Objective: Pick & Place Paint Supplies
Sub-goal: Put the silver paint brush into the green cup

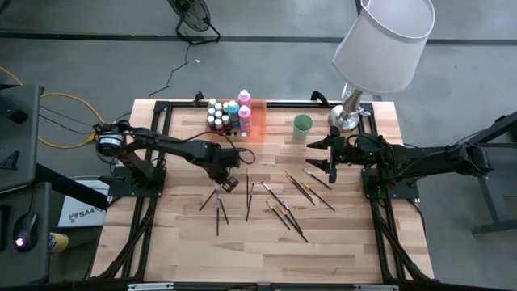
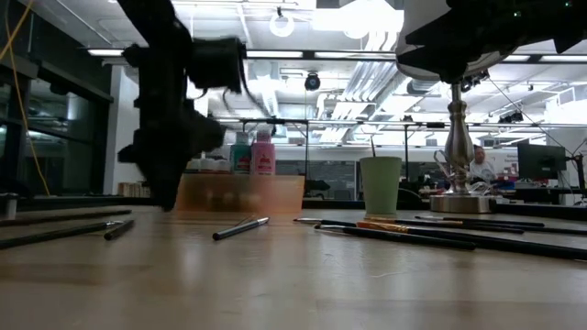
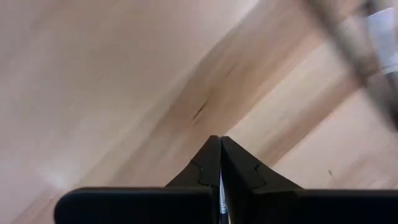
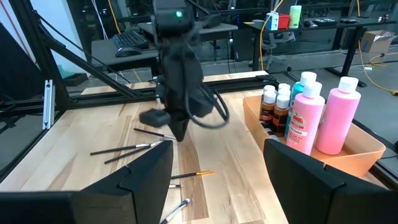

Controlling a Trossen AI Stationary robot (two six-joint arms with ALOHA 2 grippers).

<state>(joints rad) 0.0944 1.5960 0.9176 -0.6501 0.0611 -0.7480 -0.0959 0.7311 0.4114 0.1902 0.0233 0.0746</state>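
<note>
Several thin dark paintbrushes [image 1: 284, 212] lie flat on the wooden table, between the arms and nearer the front edge. White-capped paint bottles [image 1: 230, 113], pink, blue and brown, stand in the translucent orange tray [image 1: 258, 123] at the far middle. My left gripper [image 1: 229, 182] points down just above the table beside a slanting brush [image 1: 208, 199], fingers shut. My right gripper [image 1: 329, 153] hovers level and open near the pale green cup [image 1: 302, 125], with nothing between its fingers [image 4: 149, 180]. My left gripper's fingertips [image 3: 215, 142] meet with tabletop and blurred brushes showing beyond them. A thin pale sliver [image 3: 222, 202] shows farther back between the fingers. I cannot tell whether it is part of a brush or whether the gripper touches anything.
A lamp with a white shade [image 1: 381, 39] and metal base [image 1: 346, 118] stands at the far right corner. A black frame [image 1: 161, 145] edges the table on the left, right and far sides. Bare wood lies along the near edge [image 1: 258, 259].
</note>
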